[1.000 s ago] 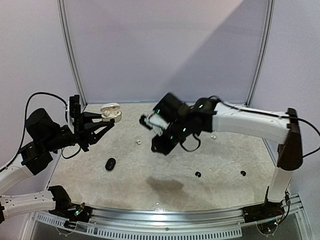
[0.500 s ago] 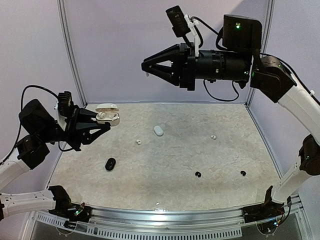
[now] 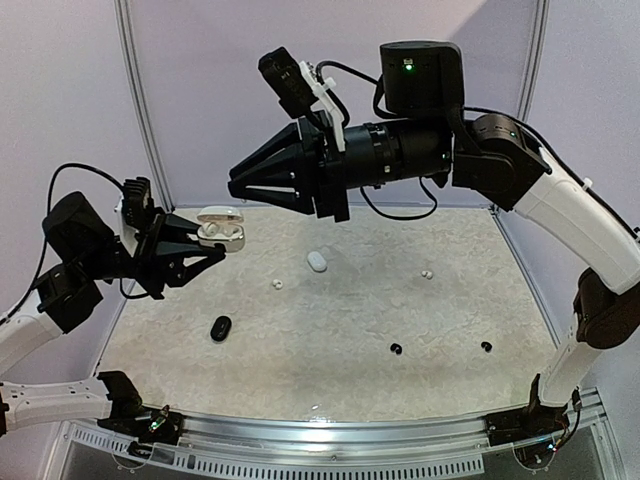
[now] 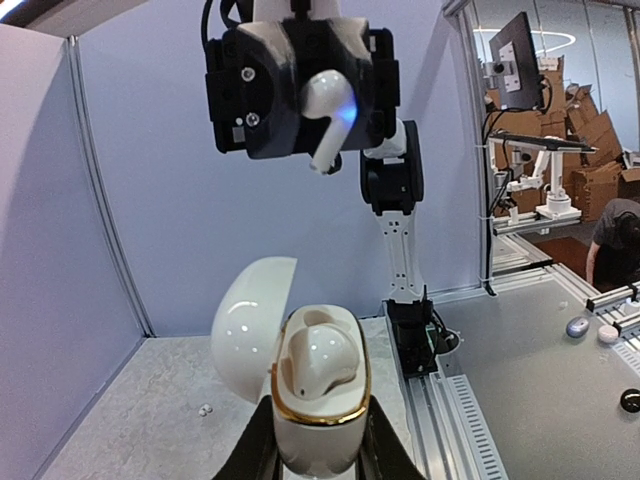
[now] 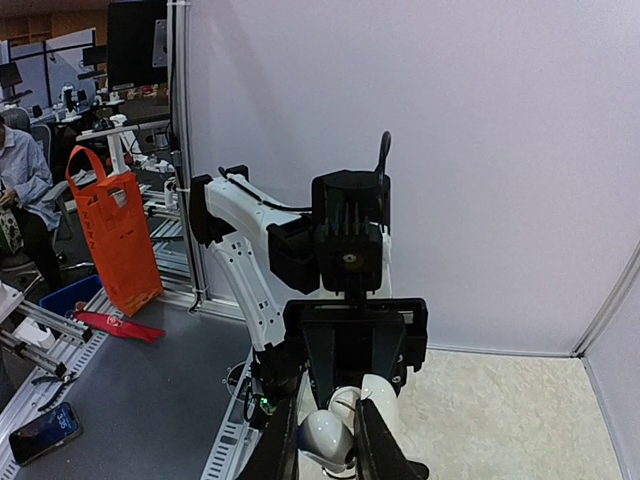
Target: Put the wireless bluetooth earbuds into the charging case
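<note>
The left pincer is gripping the open white charging case above the worktop. The right pincer is pinching a white earbud in midair, near the case but apart from it. A black earbud is lying on the worktop.

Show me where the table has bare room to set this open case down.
Widest bare patch: front-middle of the table, between the black case on the left and a black bud on the right. Another: far right corner, behind the white bud. Tightest: back-centre, around the closed white case and the second white bud.
</note>
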`<state>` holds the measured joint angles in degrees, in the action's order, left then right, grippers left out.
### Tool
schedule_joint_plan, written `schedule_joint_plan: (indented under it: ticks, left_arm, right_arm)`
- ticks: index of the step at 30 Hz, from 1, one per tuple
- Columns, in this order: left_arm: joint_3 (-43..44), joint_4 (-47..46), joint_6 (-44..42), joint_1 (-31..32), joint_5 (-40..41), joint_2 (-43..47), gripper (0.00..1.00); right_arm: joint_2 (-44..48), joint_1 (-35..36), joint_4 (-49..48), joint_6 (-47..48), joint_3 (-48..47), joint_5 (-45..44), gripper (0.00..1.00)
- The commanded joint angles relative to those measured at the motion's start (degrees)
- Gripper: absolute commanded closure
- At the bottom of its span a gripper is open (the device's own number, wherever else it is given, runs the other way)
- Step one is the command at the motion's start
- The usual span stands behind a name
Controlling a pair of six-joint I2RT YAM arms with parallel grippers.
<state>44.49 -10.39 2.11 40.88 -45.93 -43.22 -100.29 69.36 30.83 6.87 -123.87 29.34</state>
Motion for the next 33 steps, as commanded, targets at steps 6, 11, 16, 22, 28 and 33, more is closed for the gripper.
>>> schedule_joint_plan:
  ticks: [6,11,16,22,28,33]
  left_arm:
    - [1.9,-0.9,-3.0,1.4,0.9,-1.1,1.00]
    - [1.8,-0.3,-6.9,2.1,2.6,-0.4,1.00]
    - [1.6,-0.1,-12.3,2.2,4.9,-0.1,1.00]
    - [1.1,-0.6,-12.7,2.7,3.8,-0.3,1.00]
    - [1.0,-1.1,-9.6,2.7,3.7,-0.1,1.00]
    - [0.8,-0.9,-8.0,2.7,4.1,0.2,1.00]
  right_arm:
    - [-2.4,1.6,2.4,6.5,-1.2,0.3,0.89]
    - [-3.1,2.1,3.0,8.8,-1.1,-0.5,0.89]
    - [-2.8,2.4,3.1,10.6,-0.5,-1.4,0.89]
    - [-2.1,2.5,2.7,11.7,1.4,-3.5,0.89]
    - [-2.1,2.5,3.5,13.4,2.1,-5.0,0.89]
    - [-1.7,2.5,4.8,14.4,2.2,-7.0,0.89]
